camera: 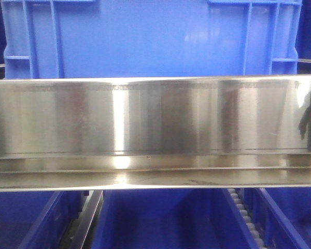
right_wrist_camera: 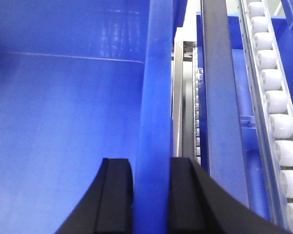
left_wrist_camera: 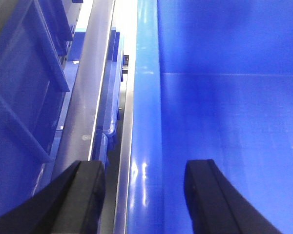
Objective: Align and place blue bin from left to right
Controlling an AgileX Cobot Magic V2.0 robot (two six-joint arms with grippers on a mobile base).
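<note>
Blue bin [camera: 145, 41]: large crate of bright-blue moulded plastic, nearly as wide as the front view. Walls smooth and glossy with soft highlights. Raised vertical ribs and rectangular frames near both corners. Set high in the front view, directly behind a stainless-steel rail [camera: 155, 119], lower part hidden by it, top edge out of frame.

Interior, per both wrist views: plain shiny blue, with a faint horizontal seam across the far wall. Rim thick, rounded and reflective.

Left gripper [left_wrist_camera: 145, 195]: spread wide, astride the rim. Matte black fingers [left_wrist_camera: 85, 195], one outside the wall and one inside, a gap showing on each side, no contact.

Right gripper [right_wrist_camera: 151, 195]: pressed together on the rim. Black fingers [right_wrist_camera: 116, 195] flat against both faces of the wall, pinching it.

Surroundings:
- **Steel rail:** horizontal, brushed and mirror-like with vertical streaks, and a stepped ledge along the lower edge.
- **Darker blue bins [camera: 160, 218]:** below the rail, seen from above, tops open.
- **Roller track [right_wrist_camera: 276, 126]:** white plastic wheels in a metal channel, alongside the gripped wall in the right wrist view.
- **Grey metal strip [left_wrist_camera: 88, 97]:** near the rim in the left wrist view.
- **Ribbed blue crate wall [left_wrist_camera: 19, 97]:** beyond the grey metal strip.
</note>
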